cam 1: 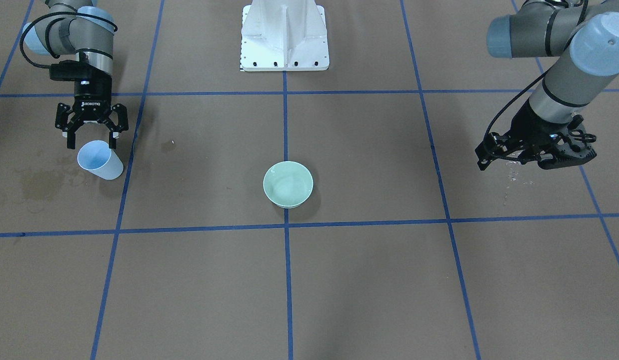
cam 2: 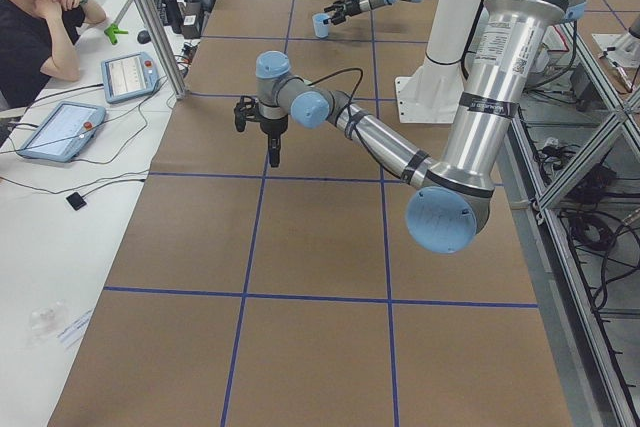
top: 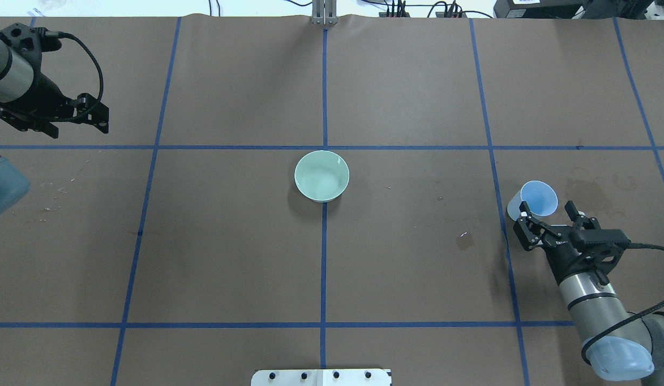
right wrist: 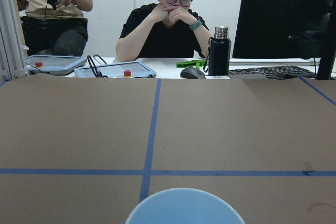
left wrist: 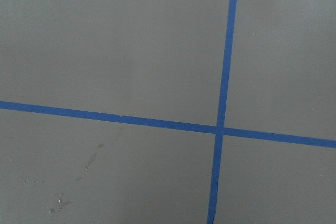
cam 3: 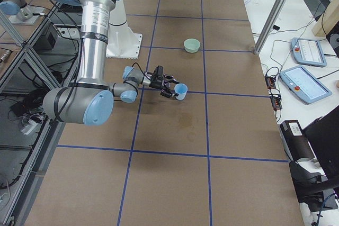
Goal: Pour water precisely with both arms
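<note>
— Where's your room on the bench (top: 230,257)?
— Around the green bowl (top: 322,176) at centre. Right end effector (top: 549,214) spread behind the blue cup (top: 537,199); left end effector (top: 74,115), spread above the table. Water spots (cam 1: 512,175) beneath it.

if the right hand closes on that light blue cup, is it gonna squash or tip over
The light blue cup looks thin-walled and likely plastic, so a hard squeeze may flex it. It stands upright just in front of the open fingers of the right hand, so a one-sided touch could tip it. Wet stains on the table nearby suggest it might slide.
</note>
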